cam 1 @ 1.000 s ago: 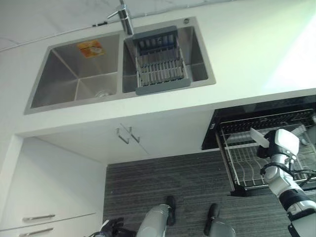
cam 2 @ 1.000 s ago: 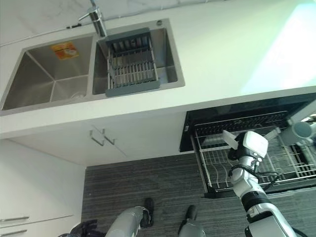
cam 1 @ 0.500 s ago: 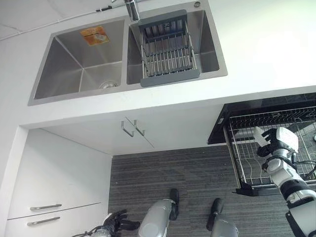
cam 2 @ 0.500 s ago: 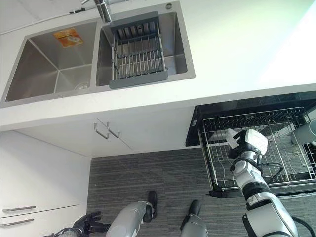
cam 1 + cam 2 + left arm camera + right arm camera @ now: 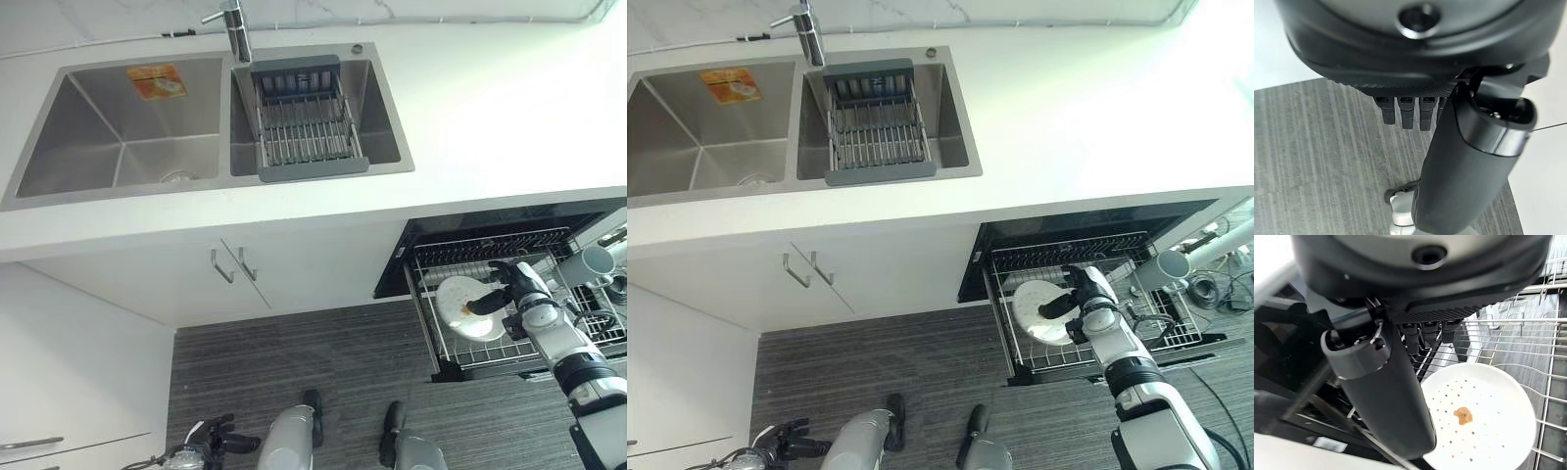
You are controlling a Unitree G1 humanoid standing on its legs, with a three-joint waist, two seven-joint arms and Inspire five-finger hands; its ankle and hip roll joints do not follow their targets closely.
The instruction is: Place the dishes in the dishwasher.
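Over the pulled-out dishwasher rack (image 5: pixel 490 338) we have our right hand (image 5: pixel 516 287), fingers straight and relaxed, holding nothing. A white plate (image 5: pixel 1484 418) lies flat in the rack just past the fingertips, toward the robot's left. Our left hand (image 5: pixel 201 446) hangs low by the floor, fingers loose, well apart from it; we judge the right is the hand to use.

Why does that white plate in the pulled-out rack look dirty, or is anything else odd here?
The white plate lying in the dishwasher rack carries a printed brown figure and small dots, which can look like dirt. The right hand is beside its rim. Nothing looks spilled, broken or askew.
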